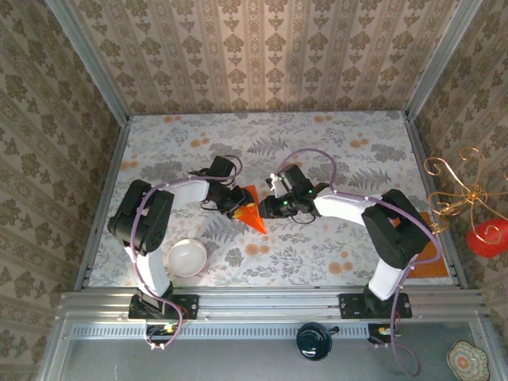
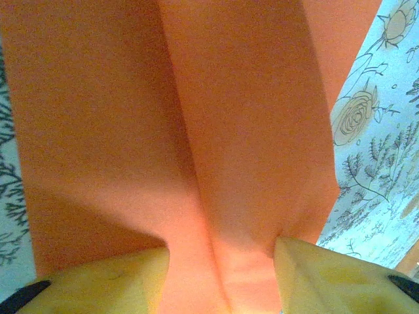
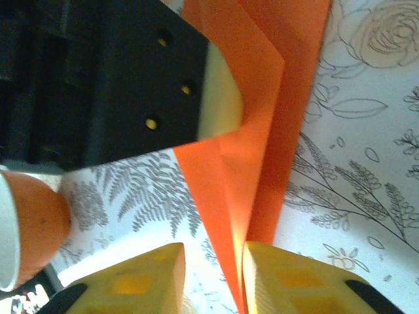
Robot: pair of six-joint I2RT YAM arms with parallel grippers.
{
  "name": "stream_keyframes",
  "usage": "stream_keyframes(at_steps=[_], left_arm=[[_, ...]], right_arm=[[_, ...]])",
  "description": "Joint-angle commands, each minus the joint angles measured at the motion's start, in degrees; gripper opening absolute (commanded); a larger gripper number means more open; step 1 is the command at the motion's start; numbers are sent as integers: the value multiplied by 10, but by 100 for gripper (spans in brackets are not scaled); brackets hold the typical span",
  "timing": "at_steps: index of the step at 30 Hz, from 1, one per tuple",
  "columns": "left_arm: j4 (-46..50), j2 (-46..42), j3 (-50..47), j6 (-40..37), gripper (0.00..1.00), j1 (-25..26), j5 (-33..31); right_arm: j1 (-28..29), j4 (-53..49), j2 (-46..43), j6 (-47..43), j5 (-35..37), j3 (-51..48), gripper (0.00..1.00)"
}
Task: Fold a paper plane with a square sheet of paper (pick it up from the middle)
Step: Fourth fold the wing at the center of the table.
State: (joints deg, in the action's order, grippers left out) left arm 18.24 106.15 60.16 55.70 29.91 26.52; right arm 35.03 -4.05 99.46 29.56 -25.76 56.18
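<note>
While the plane [image 1: 252, 214] lies in the middle of the surface [image 1: 341, 167], the left tool [image 2: 221, 261] straddles its crease, whether clamped I cannot tell, and the right tool [image 3: 213, 258] stands apart around its tip. Closing off-centre could skew or crumple the fold

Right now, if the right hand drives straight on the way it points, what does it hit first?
The paper plane: it lies in the right hand's open gap and runs on ahead. A finger of the left hand stands left of that line, likely missed, though depth is unclear.
</note>
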Motion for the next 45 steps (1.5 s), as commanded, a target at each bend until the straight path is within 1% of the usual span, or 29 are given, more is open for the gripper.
stream_keyframes(at_steps=[1, 4, 8, 16, 32, 45], left_arm=[[88, 69, -43, -1, 51, -1, -75], [91, 71, -46, -1, 51, 0, -74], [94, 76, -45, -2, 51, 0, -75], [97, 82, -44, -2, 52, 1, -73], [101, 87, -42, -4, 53, 1, -73], [101, 87, -44, -3, 53, 1, -72]], right_arm=[[0, 27, 15, 18, -54, -3, 27], [5, 39, 36, 25, -84, 5, 25], [7, 44, 60, 32, -92, 10, 23], [5, 45, 79, 41, -77, 10, 22], [3, 21, 85, 36, -47, 15, 22], [3, 16, 92, 33, -46, 18, 22]])
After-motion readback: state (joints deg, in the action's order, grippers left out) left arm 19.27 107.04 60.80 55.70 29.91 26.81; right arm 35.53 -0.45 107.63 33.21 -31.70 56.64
